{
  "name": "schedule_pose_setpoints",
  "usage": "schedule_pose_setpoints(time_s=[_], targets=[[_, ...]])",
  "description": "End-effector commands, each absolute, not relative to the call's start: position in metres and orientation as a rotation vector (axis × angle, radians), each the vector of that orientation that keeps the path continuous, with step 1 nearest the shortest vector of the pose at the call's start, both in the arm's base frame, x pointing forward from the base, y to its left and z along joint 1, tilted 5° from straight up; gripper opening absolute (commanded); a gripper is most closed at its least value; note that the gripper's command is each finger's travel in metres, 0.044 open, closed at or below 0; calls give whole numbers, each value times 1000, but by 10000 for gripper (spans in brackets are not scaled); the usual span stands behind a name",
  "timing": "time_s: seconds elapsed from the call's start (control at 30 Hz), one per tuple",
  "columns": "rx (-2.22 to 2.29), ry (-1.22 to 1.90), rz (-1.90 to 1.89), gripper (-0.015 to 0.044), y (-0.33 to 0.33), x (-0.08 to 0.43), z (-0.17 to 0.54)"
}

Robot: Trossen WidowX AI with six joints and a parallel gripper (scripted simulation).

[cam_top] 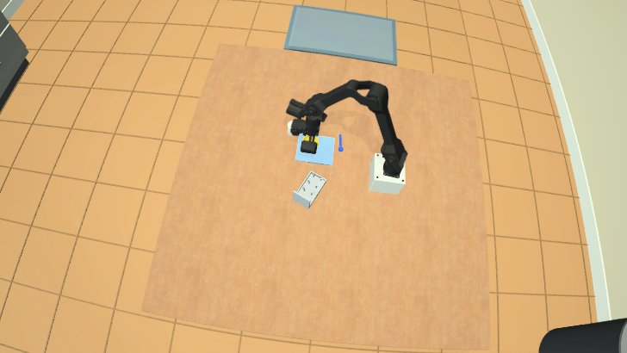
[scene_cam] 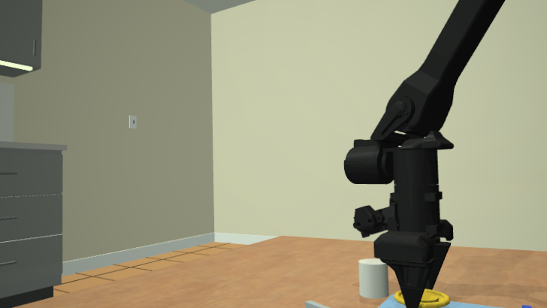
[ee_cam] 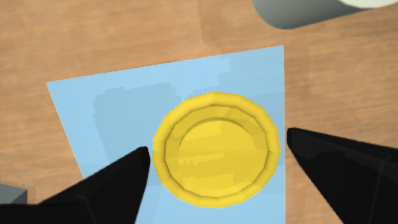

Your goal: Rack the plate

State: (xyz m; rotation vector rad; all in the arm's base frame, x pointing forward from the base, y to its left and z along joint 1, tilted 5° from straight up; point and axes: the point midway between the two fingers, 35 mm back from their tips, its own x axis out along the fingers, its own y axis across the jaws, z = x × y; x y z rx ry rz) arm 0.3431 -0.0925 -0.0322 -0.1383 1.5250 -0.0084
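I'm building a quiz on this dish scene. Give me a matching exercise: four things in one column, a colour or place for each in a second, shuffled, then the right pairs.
Things:
1. plate
2. placemat
3. dish rack
4. gripper

Descriptions:
A. light blue, flat under the plate
B. white, apart from the mat, on the side away from the cup
C. yellow, lying flat
D. black, open, one finger on each side of the plate

Pairs: 1-C, 2-A, 3-B, 4-D
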Motion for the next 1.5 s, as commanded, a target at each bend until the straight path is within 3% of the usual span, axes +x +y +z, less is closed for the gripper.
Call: schedule_pose_setpoints(time_s=[0.0,0.2,0.53,0.93,1.47], targets=[[-136,1536,-2,387,-92,340,-38],[-136,1536,-2,384,-92,340,-38],[-136,1536,-2,317,-92,340,-38],[-136,1534,-2,2,-89,350,23],[-136,1534,-1,0,-82,349,114]])
